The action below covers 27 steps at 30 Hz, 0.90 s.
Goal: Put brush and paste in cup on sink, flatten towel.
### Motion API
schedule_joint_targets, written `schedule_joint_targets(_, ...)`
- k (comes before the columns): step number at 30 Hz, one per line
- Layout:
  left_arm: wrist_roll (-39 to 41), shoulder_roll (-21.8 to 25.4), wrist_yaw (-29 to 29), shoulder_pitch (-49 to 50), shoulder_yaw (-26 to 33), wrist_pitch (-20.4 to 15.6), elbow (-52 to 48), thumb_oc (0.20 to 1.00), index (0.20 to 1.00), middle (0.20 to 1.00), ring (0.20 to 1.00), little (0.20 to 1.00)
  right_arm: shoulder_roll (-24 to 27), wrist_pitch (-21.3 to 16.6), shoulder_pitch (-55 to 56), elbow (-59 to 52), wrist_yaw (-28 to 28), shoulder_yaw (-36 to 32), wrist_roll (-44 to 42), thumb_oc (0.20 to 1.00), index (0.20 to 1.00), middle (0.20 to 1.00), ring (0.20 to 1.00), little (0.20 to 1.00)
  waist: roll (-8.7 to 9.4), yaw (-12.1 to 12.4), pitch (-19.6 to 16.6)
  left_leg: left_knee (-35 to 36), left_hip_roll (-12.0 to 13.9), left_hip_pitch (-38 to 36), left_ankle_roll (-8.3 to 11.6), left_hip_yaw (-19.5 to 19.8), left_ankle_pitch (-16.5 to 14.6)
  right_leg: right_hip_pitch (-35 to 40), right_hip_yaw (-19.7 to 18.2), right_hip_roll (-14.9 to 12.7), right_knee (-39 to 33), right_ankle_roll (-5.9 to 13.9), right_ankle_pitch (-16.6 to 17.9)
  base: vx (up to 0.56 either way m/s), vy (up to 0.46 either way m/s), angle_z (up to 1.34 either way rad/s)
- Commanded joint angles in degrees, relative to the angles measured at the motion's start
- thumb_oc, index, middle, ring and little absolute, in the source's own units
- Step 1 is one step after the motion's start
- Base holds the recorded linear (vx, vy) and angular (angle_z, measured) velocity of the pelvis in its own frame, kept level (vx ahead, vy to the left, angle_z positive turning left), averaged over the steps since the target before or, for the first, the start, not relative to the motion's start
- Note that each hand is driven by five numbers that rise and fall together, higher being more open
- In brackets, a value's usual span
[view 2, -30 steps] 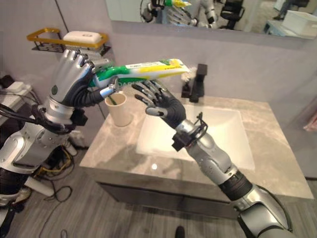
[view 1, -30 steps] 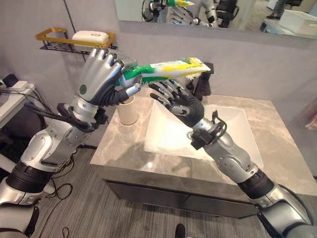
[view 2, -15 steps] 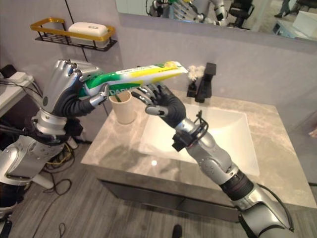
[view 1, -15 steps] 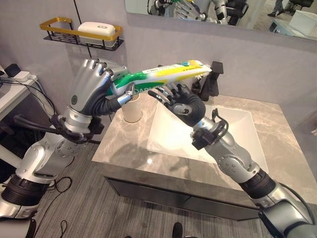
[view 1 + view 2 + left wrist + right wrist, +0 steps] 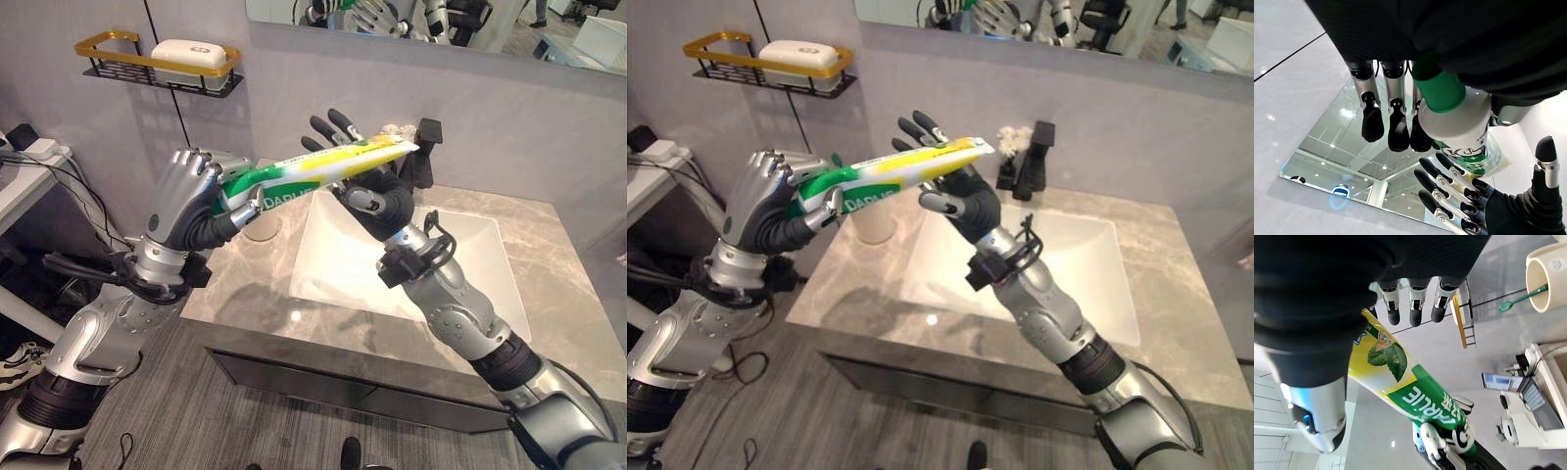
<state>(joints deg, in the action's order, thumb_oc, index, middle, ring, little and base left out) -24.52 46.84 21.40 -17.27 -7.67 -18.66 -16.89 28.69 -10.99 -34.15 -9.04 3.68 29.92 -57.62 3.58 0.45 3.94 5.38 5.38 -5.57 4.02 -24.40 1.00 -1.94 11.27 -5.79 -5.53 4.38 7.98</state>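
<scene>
Left eye view: paste between both hands' fingers.

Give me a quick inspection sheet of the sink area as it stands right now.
Surface: grey marble counter with a white basin; no towel seen.
Job's things: toothpaste tube held in the air above the counter's left end; green toothbrush already stands in the cream cup.
Clutter: black faucet; small white flowers beside it.
Hands: left hand curled round the tube's cap end; right hand open, fingers straight, under the tube's far end.
Cables: nothing seen on the counter.
Surroundings: mirror above; gold-rimmed wall rack holding a white soap box.
</scene>
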Motion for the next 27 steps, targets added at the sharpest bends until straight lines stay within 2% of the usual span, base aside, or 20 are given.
schedule_joint_targets(1,3.41,1.60,0.44,-1.17,-2.25,0.44,0.30,0.200,0.200,0.200,0.200,0.200,-3.08,-4.67,-8.84,-2.87,-0.97,-2.76,0.60,1.000,1.000,1.000,1.000,1.000,1.87,0.06,-1.16,-0.38,1.02,-1.67,0.69,3.94,-1.56,2.78,0.31,-4.72,0.53,3.81,1.02,0.00,0.000,0.00)
schedule_joint_targets(9,3.07,1.27,-0.51,-3.86,-6.42,1.25,0.64,0.200,0.200,0.200,0.200,0.200,-4.36,-2.68,-9.38,-3.12,-0.42,0.79,-2.50,1.000,1.000,1.000,1.000,1.000,2.11,-0.29,-1.15,-0.38,0.98,-1.56,0.66,4.16,-1.65,2.91,0.38,-4.51,0.53,3.69,0.73,0.00,0.000,0.00)
schedule_joint_targets(10,2.89,1.46,-0.71,-4.38,-7.11,1.28,0.60,0.200,0.200,0.200,0.200,0.200,-3.85,-2.32,-9.44,-3.50,-0.34,1.30,-2.65,0.950,0.950,0.950,0.950,0.950,2.14,-0.42,-1.20,-0.38,0.97,-1.59,0.65,4.17,-1.68,2.96,0.38,-4.49,0.53,3.71,0.66,0.00,0.000,0.00)
schedule_joint_targets(13,2.04,2.07,-0.61,-5.75,-8.29,1.78,0.98,0.200,0.200,0.200,0.200,0.200,-2.47,-1.53,-9.63,-3.95,-0.32,2.48,-3.56,0.940,0.940,0.940,0.940,0.940,2.18,-0.79,-1.27,-0.38,0.93,-1.77,0.65,4.14,-1.77,3.05,0.35,-4.43,0.53,3.69,0.62,0.00,0.000,0.00)
schedule_joint_targets(18,1.71,2.10,-1.18,-6.97,-10.46,1.99,0.95,0.200,0.200,0.200,0.200,0.200,-1.52,-1.01,-9.76,-4.55,-0.63,3.40,-4.37,0.837,0.837,0.837,0.837,0.837,2.22,-1.24,-1.43,-0.38,0.97,-2.01,0.65,3.90,-1.89,3.21,0.31,-4.39,0.53,3.66,0.60,0.00,0.000,0.00)
schedule_joint_targets(21,2.49,1.25,-1.89,-7.40,-11.79,1.89,0.94,0.200,0.200,0.200,0.200,0.200,-1.59,-1.00,-9.86,-4.46,-0.82,3.58,-4.39,0.818,0.818,0.818,0.818,0.818,2.22,-1.43,-1.55,-0.38,0.94,-2.15,0.61,3.78,-1.97,3.27,0.22,-4.41,0.53,3.69,0.61,0.00,0.000,0.00)
schedule_joint_targets(23,2.68,0.51,-2.12,-7.77,-12.58,1.92,1.28,0.200,0.200,0.200,0.200,0.200,-1.78,-1.12,-10.00,-4.34,-1.01,3.43,-4.32,0.586,0.586,0.586,0.586,0.586,2.19,-1.48,-1.56,-0.38,0.87,-2.32,0.55,3.68,-2.05,3.29,0.10,-4.36,0.53,3.68,0.60,0.00,0.000,0.00)
schedule_joint_targets(24,2.80,0.18,-2.28,-7.59,-12.83,1.94,1.39,0.200,0.200,0.200,0.200,0.200,-1.78,-1.21,-10.07,-4.38,-1.01,3.49,-4.31,0.558,0.558,0.558,0.558,0.558,2.19,-1.55,-1.55,-0.38,0.83,-2.36,0.53,3.66,-2.08,3.27,0.03,-4.33,0.53,3.66,0.60,0.00,0.000,0.00)
schedule_joint_targets(27,3.16,-0.47,-2.62,-6.67,-12.98,1.86,1.70,0.200,0.200,0.200,0.200,0.200,-1.71,-1.47,-9.88,-4.45,-1.32,2.95,-4.06,0.548,0.548,0.548,0.548,0.548,2.11,-1.63,-1.55,-0.38,0.81,-2.42,0.47,3.54,-2.09,3.31,-0.04,-4.35,0.53,3.67,0.61,0.00,0.000,0.00)
